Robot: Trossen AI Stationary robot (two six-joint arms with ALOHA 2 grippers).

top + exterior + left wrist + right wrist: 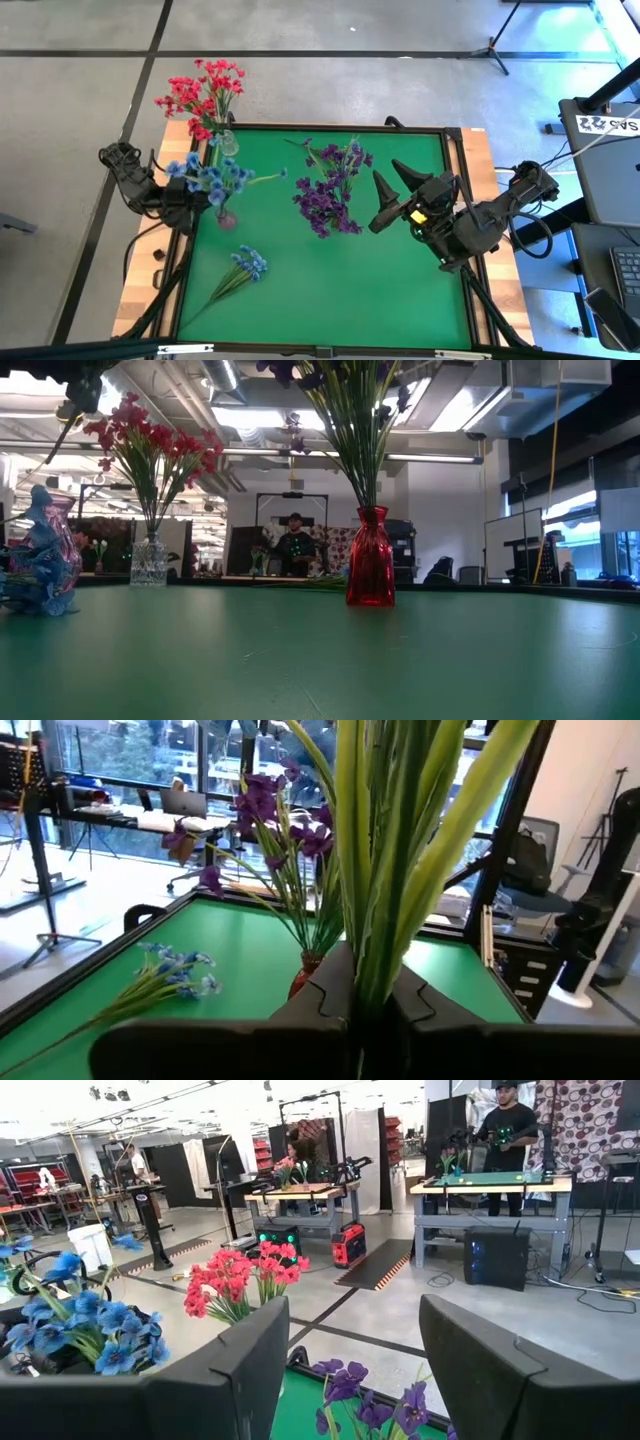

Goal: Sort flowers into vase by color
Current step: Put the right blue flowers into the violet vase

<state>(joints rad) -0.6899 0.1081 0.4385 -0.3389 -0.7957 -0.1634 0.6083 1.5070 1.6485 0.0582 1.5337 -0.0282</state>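
Observation:
My left gripper at the table's left edge is shut on a bunch of light blue flowers, right above a pink glass vase. Whether the stems reach into that vase is hidden. Red flowers stand in a clear vase at the far left. Purple flowers stand in a red vase mid-table. One more blue sprig lies flat on the mat at the near left. My right gripper hangs open and raised, right of the purple flowers, with nothing between its fingers. My left gripper pinches the blue bunch's green stems between its two fingers, several stems together. The fingers come level from the table's left side and lie across the stems. The stems rise upright above the fingers. Their lower ends are hidden by the gripper.
The green mat lies inside a black frame on a wooden table. A laptop and cables sit off the right edge. A person stands in the room beyond the far edge.

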